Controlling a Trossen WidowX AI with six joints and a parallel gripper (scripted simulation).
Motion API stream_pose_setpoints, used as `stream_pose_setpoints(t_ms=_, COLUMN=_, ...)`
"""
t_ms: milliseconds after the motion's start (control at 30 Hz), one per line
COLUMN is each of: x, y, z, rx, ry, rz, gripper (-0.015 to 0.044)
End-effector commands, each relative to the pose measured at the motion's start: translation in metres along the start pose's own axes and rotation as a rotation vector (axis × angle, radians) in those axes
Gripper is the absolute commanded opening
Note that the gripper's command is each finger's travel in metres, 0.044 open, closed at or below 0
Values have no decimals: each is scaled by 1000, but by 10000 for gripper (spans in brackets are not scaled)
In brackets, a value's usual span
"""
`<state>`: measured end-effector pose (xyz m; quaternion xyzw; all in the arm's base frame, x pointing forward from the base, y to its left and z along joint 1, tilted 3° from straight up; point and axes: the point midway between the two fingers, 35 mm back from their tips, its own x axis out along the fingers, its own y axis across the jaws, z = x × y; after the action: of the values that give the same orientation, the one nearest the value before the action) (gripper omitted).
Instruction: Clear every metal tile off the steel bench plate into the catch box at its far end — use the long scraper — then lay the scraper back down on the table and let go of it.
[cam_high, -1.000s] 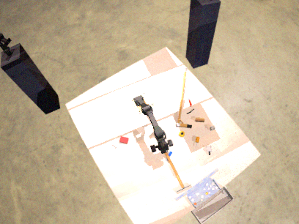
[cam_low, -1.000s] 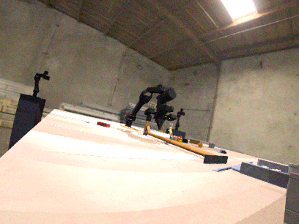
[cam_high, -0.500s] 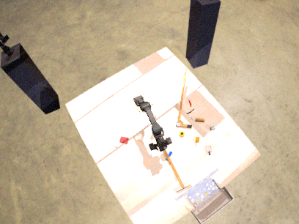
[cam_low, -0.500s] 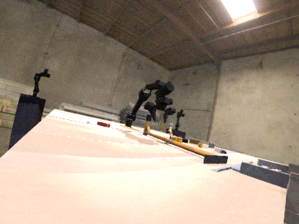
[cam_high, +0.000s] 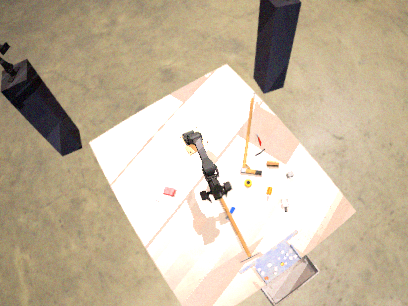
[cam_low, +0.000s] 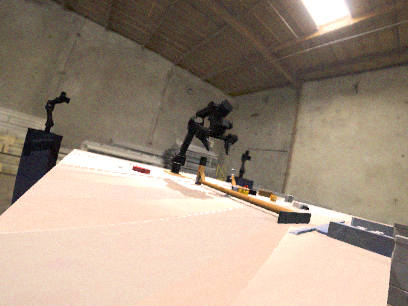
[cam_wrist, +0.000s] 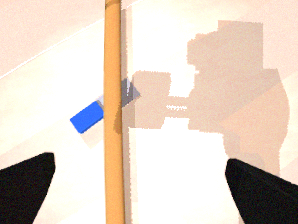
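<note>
The long scraper has a wooden handle (cam_high: 235, 226) (cam_low: 250, 200) (cam_wrist: 114, 150) and a dark wide blade (cam_low: 294, 217). It lies on the table, its blade end close to the plate. My gripper (cam_high: 216, 194) (cam_low: 219, 150) (cam_wrist: 140, 158) is open and empty above the handle's near end; in the wrist view the handle runs between the spread fingers, left of centre. An upright post (cam_low: 201, 174) with a dark top stands at that end. The bluish steel plate (cam_high: 258, 268) carries several small pale tiles and a few orange or yellow ones. The catch box (cam_high: 291, 287) adjoins its far end.
A blue-handled tool (cam_high: 232, 210) (cam_wrist: 87, 117) lies across the line of the scraper handle. A red block (cam_high: 169, 191) (cam_low: 141, 169) lies on the other side. A second long wooden stick (cam_high: 248, 130), a hammer (cam_high: 252, 172), a yellow ring (cam_high: 248, 183) and several small tools lie beyond.
</note>
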<state>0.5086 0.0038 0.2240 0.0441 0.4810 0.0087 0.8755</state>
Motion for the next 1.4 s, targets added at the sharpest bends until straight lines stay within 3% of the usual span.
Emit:
stream_pose_setpoints(t_ms=0, x=-21, y=-1, z=3, rx=-9, ry=-45, rz=14, gripper=440)
stream_pose_setpoints(t_ms=1367, x=-170, y=-5, z=-15, rx=-57, ry=-378, rz=94, gripper=440)
